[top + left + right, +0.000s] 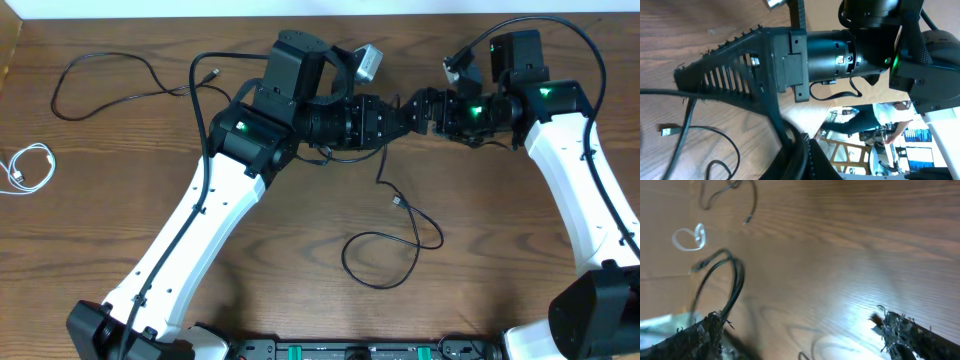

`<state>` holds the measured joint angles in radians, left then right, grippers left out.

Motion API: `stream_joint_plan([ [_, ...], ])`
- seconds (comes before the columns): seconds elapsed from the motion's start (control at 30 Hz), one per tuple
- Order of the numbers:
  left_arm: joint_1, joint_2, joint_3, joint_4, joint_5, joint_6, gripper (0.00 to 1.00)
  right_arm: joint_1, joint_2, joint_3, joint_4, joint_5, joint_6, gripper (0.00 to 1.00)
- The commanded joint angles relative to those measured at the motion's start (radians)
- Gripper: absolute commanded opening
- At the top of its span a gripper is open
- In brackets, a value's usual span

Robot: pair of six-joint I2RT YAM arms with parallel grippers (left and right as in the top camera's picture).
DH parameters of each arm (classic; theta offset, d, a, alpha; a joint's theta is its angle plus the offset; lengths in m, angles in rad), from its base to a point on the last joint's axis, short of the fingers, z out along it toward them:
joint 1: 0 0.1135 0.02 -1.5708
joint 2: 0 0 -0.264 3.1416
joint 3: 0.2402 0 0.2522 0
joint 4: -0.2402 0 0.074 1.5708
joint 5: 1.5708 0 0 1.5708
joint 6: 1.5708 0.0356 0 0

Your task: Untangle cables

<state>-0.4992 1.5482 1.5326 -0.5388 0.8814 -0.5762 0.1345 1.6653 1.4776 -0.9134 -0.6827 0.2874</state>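
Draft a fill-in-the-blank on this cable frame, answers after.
1. The white cable lies coiled at the far ___ edge of the overhead view.
2. The right arm's fingers stand ___.
3. ___ black cables lie on the table: the upper-left black cable and the central black cable.
4. The left arm's fingers are ___.

Answers: left; open; Two; shut.
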Motion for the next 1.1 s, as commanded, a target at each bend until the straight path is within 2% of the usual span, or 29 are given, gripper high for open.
stream_joint_plan([
  [0.0, 0.008, -0.013, 0.011, 0.010, 0.014, -0.007, 0.08, 0.010, 0.006, 0.000, -0.009, -0.113, -0.016, 0.99],
  [0.23, 0.080, -0.013, 0.011, 0.007, 0.008, -0.071, 0.08, 0.022, 0.006, 0.000, -0.093, -0.116, -0.080, 0.99],
  [0.43, 0.095, -0.013, 0.011, 0.005, -0.009, -0.085, 0.08, 0.031, 0.006, 0.000, -0.092, -0.248, -0.109, 0.99],
  [0.67, 0.095, -0.013, 0.011, 0.006, -0.032, -0.118, 0.08, 0.066, 0.006, 0.000, -0.076, -0.258, -0.117, 0.98],
  [0.77, 0.093, -0.013, 0.011, 0.006, -0.024, -0.148, 0.08, 0.079, 0.006, 0.000, -0.039, -0.224, -0.098, 0.95],
  [0.87, 0.092, -0.013, 0.011, 0.007, 0.003, -0.171, 0.08, 0.097, 0.006, 0.000, 0.000, -0.084, -0.008, 0.94],
  [0.97, 0.092, -0.013, 0.011, 0.006, 0.040, -0.171, 0.08, 0.118, 0.006, 0.000, 0.014, 0.091, 0.099, 0.86],
  [1.07, 0.092, -0.013, 0.011, 0.006, 0.053, -0.170, 0.07, 0.136, 0.006, 0.000, 0.016, 0.211, 0.130, 0.60],
])
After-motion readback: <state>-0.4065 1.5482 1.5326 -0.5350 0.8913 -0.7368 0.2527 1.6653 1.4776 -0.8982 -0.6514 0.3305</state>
